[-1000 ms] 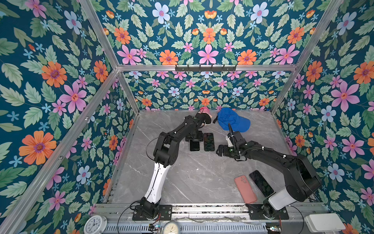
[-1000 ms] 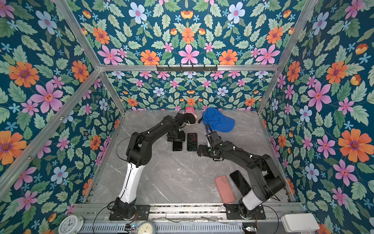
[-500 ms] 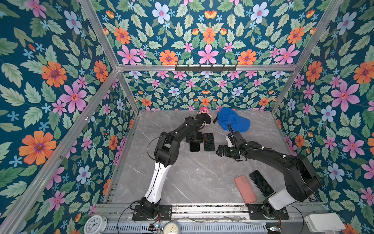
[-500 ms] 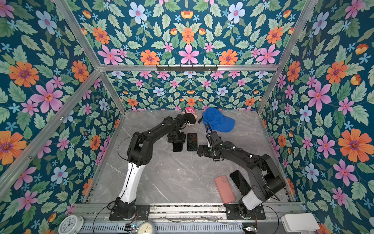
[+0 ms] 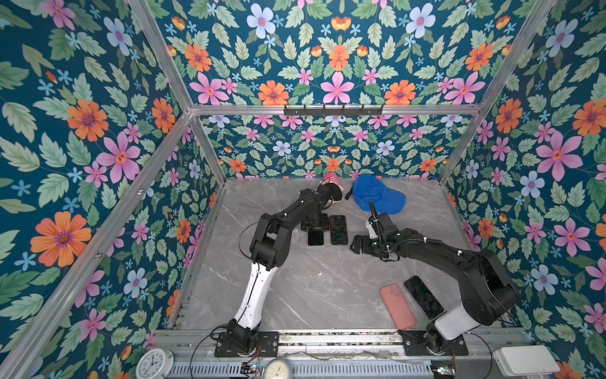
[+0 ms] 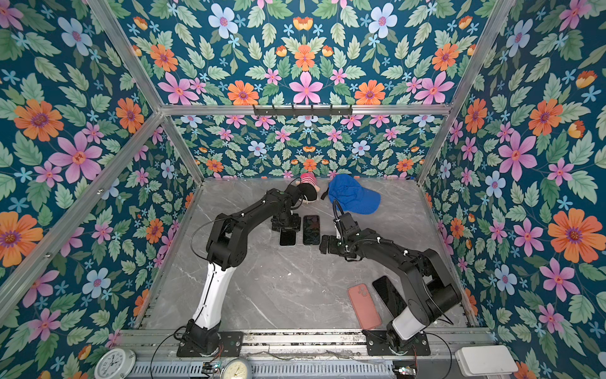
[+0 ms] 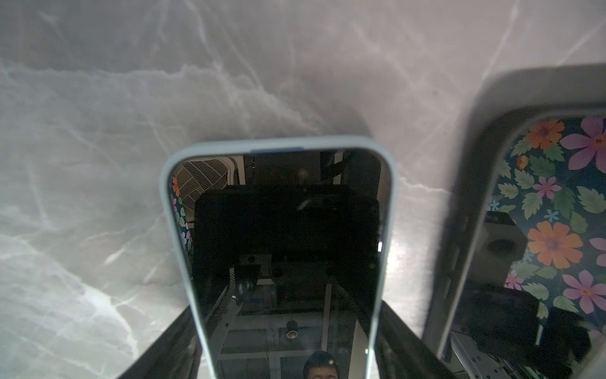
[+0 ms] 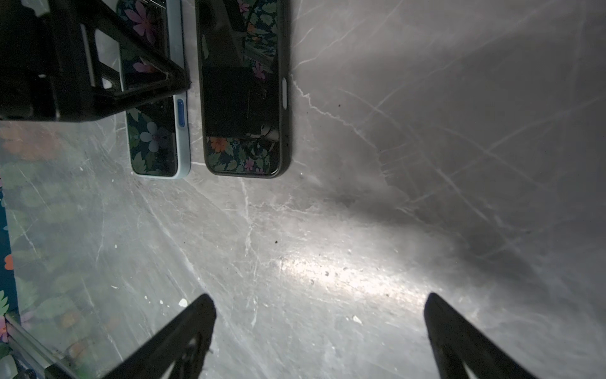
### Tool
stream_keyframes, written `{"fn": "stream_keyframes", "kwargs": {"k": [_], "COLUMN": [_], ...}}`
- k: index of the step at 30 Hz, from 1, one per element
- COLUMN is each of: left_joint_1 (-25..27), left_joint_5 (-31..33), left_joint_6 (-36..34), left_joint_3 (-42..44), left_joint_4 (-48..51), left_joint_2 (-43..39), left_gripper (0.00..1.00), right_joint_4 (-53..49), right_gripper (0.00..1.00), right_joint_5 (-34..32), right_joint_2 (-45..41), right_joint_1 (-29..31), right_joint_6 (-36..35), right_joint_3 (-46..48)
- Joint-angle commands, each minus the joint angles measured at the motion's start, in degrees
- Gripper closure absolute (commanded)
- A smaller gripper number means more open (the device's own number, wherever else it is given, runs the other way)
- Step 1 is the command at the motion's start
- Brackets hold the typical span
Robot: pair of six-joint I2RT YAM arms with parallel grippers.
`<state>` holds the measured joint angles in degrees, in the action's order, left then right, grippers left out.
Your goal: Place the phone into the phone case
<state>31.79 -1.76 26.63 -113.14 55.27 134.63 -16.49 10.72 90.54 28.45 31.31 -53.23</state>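
Phone lies half hidden under left claw.

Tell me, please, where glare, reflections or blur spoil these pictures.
Left wrist view: the blue-cased phone mirrors the rig, and the dark-cased phone beside it is blurred at the frame edge. Right wrist view: a bright glare patch on the table near the open right claw, dark shadow beside it. Both top views: sharp, evenly lit.

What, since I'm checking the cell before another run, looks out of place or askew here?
Nothing looks spilled or broken. The blue fabric cap and pink-striped plush toy at the back wall seem unrelated to phones. Front right, the pink phone case and bare black phone lie diagonally.
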Motion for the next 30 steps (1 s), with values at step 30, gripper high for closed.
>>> {"fn": "stream_keyframes", "kwargs": {"k": [30], "left_joint_1": [5.2], "left_joint_5": [-1.8], "left_joint_6": [6.5], "left_joint_3": [30.9], "left_joint_4": [-11.6], "left_joint_2": [-28.4], "left_gripper": [0.08], "right_joint_4": [-32.4], "right_gripper": [0.33], "right_joint_5": [-13.3], "right_joint_2": [-20.7], "right_joint_1": [13.0], "right_joint_6": [11.4], "right_joint_3": [10.0]}}
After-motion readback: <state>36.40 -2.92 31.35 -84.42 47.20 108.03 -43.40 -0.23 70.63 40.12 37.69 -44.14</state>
